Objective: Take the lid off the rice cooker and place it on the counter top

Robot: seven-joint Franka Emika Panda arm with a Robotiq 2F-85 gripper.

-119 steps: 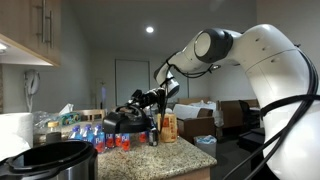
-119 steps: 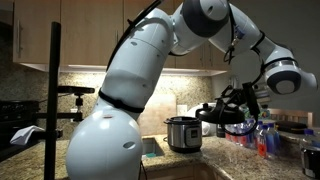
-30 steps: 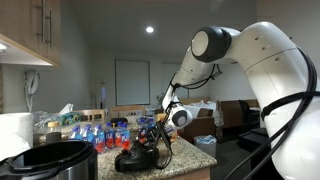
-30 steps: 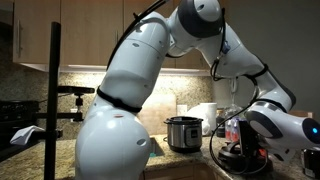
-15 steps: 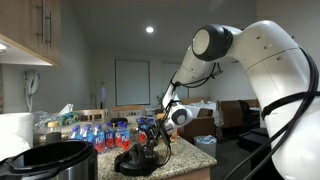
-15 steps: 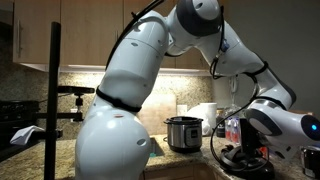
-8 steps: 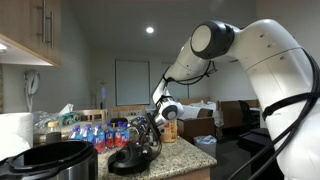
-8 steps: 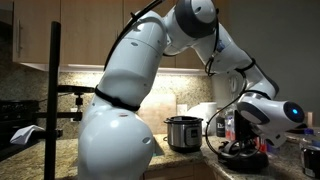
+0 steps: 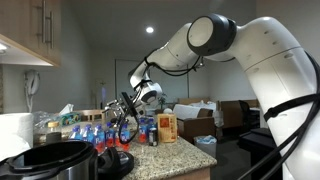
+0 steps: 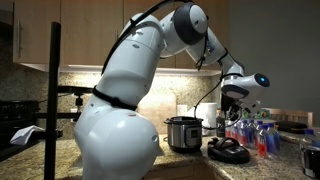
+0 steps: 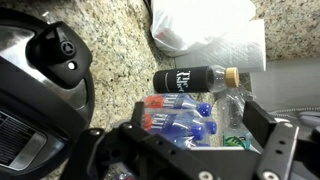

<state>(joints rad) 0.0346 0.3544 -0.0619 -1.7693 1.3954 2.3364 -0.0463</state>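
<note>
The fingers [image 11: 265,135] stood wide apart in the wrist view and held nothing; between them a cluster of red-and-blue bottles [image 11: 180,122] and a clear bottle with a green label showed, standing directly below. Just beyond the fingers a dark bottle [image 11: 190,78] stood upright on the speckled surface [image 11: 115,30], and past it sat a white crumpled mass [image 11: 205,35]; what it was could not be told.

In both exterior views the fingers hung in the air above the bottles, touching nothing. The lid [image 10: 229,152] lay flat on the surface well below the fingers and a little to one side, its raised handle up and clear of them. The rice cooker [image 10: 183,133] stood uncovered on the surface, beyond the lid from the fingers, its steel body upright. In an exterior view an orange carton [image 9: 168,128] stood on the surface near the bottles, lower than the fingers and to their side.

The arm [image 9: 215,35] arched high from its bulky white base, bent at the elbow and sloped down to the wrist, which carried the fingers pointing more sideways than down over the bottles.
</note>
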